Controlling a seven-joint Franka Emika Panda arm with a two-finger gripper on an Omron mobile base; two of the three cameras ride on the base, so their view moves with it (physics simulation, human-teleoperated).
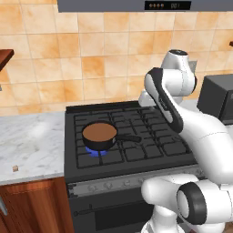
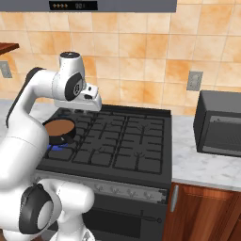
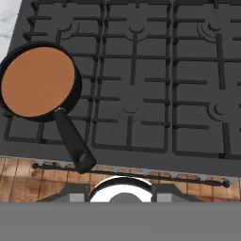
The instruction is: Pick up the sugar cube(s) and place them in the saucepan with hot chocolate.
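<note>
Your gripper (image 2: 86, 111) hangs above the front middle of the stove (image 1: 136, 150), pointing down; you can't tell whether its fingers are spread or together, since the tips are not clear in any view. The saucepan with hot chocolate (image 1: 99, 135) sits below and to the left of the gripper on the front-left burner, blue flame (image 1: 96, 152) under it, brown surface smooth. In the hand view the saucepan (image 3: 38, 81) lies at upper left, its black handle (image 3: 73, 140) running down toward the stove's front edge. The sugar cube (image 1: 15, 168) sits far left of the gripper on the marble counter (image 1: 27, 145), near its front edge, well apart from the pan. A dark microwave (image 2: 219, 123) stands on the counter far right of the gripper.
</note>
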